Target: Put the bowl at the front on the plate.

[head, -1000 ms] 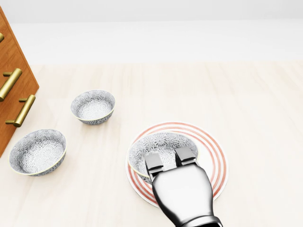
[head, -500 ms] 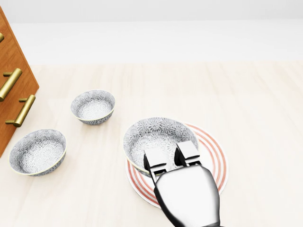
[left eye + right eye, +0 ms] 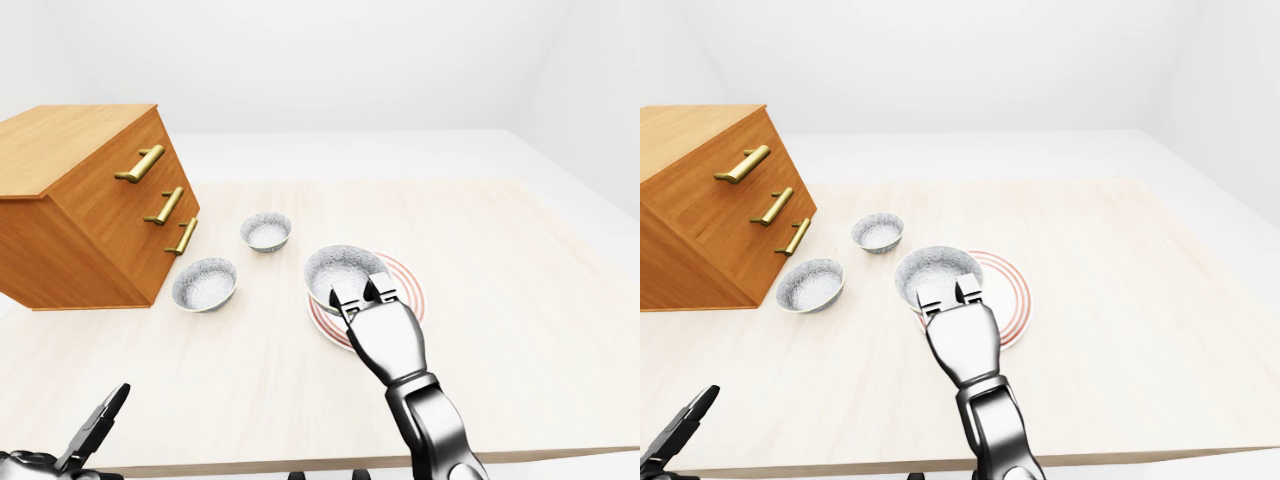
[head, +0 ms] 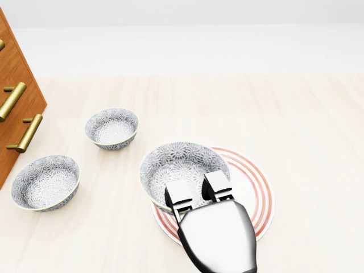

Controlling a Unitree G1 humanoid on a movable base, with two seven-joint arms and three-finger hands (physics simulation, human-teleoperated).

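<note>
A grey patterned bowl (image 4: 176, 165) is over the left part of the red-ringed plate (image 4: 256, 193) in the head view, and its left rim reaches past the plate's edge. My right hand (image 4: 196, 190) comes up from the bottom of the view and is shut on the bowl's near rim, with two fingertips over the rim inside it. I cannot tell whether the bowl touches the plate. My left hand (image 3: 100, 425) shows only as dark fingers at the bottom left of the left-eye view, spread and holding nothing, far from the bowls.
Two more patterned bowls (image 4: 111, 128) (image 4: 45, 182) stand left of the plate. A wooden drawer cabinet (image 3: 90, 200) with brass handles sits at the left on the pale wooden table (image 3: 520, 300). The table's near edge runs along the bottom of the eye views.
The bowl, held by my right hand, has shifted left across the plate and looks larger, so it has risen toward the camera. The hand moved with it. The other bowls stayed still.
</note>
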